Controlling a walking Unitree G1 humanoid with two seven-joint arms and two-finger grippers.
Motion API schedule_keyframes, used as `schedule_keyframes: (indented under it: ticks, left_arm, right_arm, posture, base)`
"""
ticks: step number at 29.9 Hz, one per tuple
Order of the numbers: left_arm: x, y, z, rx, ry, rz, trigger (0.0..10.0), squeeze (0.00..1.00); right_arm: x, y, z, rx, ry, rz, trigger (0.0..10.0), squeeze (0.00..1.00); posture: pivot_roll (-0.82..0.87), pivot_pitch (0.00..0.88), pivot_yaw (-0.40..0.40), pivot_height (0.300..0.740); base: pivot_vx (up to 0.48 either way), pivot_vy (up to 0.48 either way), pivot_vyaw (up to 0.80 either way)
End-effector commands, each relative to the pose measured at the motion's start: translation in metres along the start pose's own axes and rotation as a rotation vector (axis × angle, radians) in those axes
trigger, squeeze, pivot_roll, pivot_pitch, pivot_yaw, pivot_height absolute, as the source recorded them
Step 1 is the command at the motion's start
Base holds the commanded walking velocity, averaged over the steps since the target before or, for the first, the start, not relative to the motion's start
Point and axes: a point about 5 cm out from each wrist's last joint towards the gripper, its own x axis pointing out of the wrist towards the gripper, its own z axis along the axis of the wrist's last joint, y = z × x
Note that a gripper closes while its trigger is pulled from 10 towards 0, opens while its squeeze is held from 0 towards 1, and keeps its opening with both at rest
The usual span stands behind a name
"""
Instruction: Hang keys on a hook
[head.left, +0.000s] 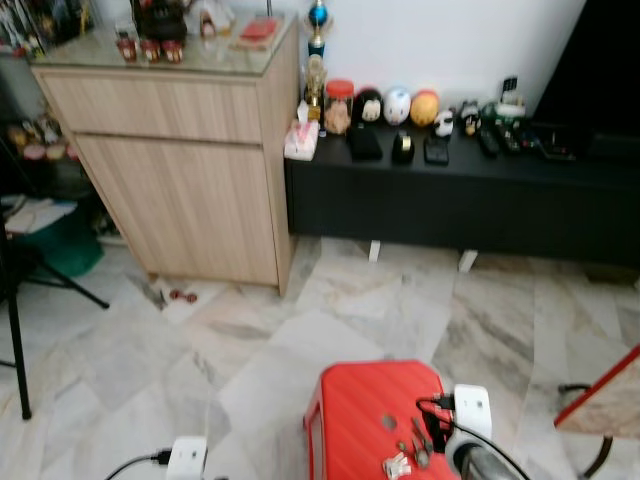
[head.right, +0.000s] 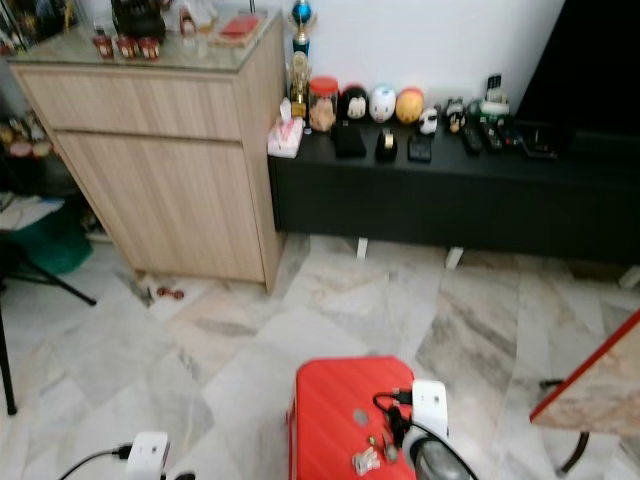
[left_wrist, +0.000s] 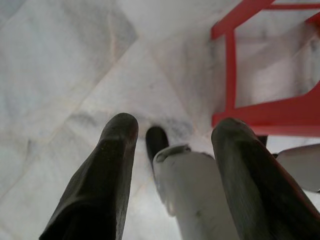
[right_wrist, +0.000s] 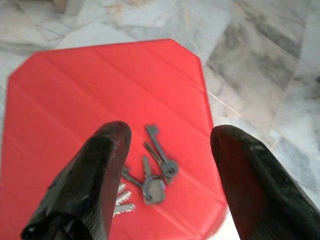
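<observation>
Hovering above a red stool (right_wrist: 100, 95), the right gripper (right_wrist: 170, 165) has its two black fingers spread wide with nothing between them, and the keys (right_wrist: 152, 170) lie flat on the stool top in the gap below the jaws, nearer the finger on the left of the wrist picture. In that wrist picture the longest key runs from about 11 o'clock down to 5 o'clock, so the bunch lies roughly across the line between the fingers. The right arm looks far nearer the keys. The left gripper (left_wrist: 172, 165) hangs over the marble floor (left_wrist: 60, 65) beside the stool's frame, its fingers also apart and empty. From the head, the stool sits at 6 o'clock; I cannot make out a hook.
</observation>
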Motion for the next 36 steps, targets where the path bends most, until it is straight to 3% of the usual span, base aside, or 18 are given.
schedule_keyframes:
  ticks: [1, 10, 23, 29, 31, 36]
  left_arm:
    - [-0.002, 0.006, -0.004, -0.008, 0.018, 0.019, 10.0, 0.00]
    - [-0.005, 0.021, -0.006, 0.002, 0.020, 0.027, 10.0, 0.00]
    - [-0.003, 0.006, -0.008, -0.010, 0.020, 0.010, 10.0, 0.00]
    - [-0.004, 0.011, -0.008, -0.011, 0.021, 0.014, 10.0, 0.00]
    - [-0.006, 0.020, -0.011, -0.011, 0.025, 0.024, 10.0, 0.00]
    - [-0.007, 0.023, -0.012, -0.012, 0.031, 0.028, 10.0, 0.00]
  right_arm:
    - [0.002, 0.004, 0.005, 0.002, -0.011, 0.014, 10.0, 0.00]
    - [0.003, 0.004, 0.012, 0.008, -0.034, 0.021, 10.0, 0.00]
    - [0.004, 0.010, 0.009, -0.059, 0.011, 0.090, 10.0, 0.00]
    - [0.005, 0.012, 0.019, -0.052, -0.052, 0.099, 10.0, 0.00]
    - [0.006, 0.013, 0.037, -0.041, -0.139, 0.120, 10.0, 0.00]
    - [0.006, 0.016, 0.049, -0.038, -0.211, 0.140, 10.0, 0.00]
  posture:
    - [0.04, 0.010, -0.043, 0.740]
    - [0.04, 0.007, -0.049, 0.740]
    - [0.04, 0.005, -0.048, 0.740]
    - [0.05, 0.006, -0.049, 0.740]
    - [0.05, 0.007, -0.049, 0.740]
    - [0.05, 0.004, -0.050, 0.740]
  base:
    - [0.000, 0.000, 0.00]
    - [0.000, 0.000, 0.00]
    - [0.000, -0.127, 0.00]
    - [0.000, 0.000, 0.00]
    - [0.000, 0.000, 0.00]
    - [0.000, 0.000, 0.00]
